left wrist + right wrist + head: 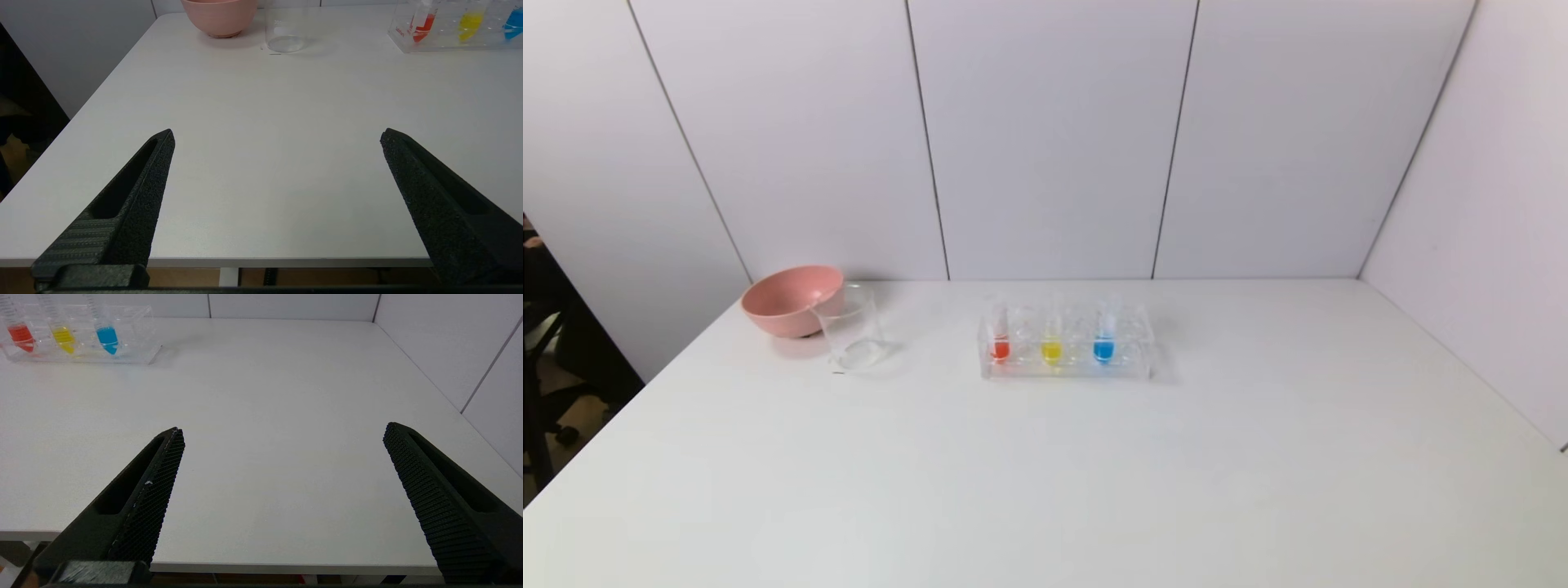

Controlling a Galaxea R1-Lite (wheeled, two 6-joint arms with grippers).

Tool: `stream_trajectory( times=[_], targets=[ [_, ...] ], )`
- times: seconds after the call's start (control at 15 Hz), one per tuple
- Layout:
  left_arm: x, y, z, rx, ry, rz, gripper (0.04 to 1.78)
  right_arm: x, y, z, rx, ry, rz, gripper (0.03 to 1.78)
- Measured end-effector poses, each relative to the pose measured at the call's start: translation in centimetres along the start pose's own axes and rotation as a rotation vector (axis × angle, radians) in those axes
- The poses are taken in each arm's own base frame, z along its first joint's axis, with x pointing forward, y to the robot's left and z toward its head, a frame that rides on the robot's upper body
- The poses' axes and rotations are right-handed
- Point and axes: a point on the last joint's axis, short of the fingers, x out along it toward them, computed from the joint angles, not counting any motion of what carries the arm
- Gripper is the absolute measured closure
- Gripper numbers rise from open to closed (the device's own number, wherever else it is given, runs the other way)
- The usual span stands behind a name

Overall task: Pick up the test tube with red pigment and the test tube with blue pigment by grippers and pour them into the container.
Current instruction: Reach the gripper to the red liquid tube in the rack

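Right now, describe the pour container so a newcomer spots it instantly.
Start at the white table and go to its far left corner, where a pink bowl sits. The container is the clear glass beaker touching the bowl's near right side, left of the tube rack. Unlike the bowl, it is transparent, straight-walled and appears empty.

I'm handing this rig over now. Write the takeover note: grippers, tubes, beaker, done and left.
Left gripper: open, empty, at the table's near edge, left side.
Right gripper: open, empty, at the near edge, right side.
Red tube, yellow tube and blue tube: upright in the rack at mid-table.
Beaker: left of the rack, just in front of the pink bowl; no coloured liquid in it.
Done: nothing.
Left: grasp the red and blue tubes, pour both into the beaker. Leave yellow.
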Motion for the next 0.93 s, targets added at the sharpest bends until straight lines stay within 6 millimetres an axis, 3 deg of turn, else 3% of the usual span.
stream_trajectory(
  times=[0.93],
  targets=[
    [0.0,0.0,-0.01,-0.003,0.001,-0.001,0.06,0.0,0.0,0.01,0.0,-0.001,-0.001,0.04]
  ],
)
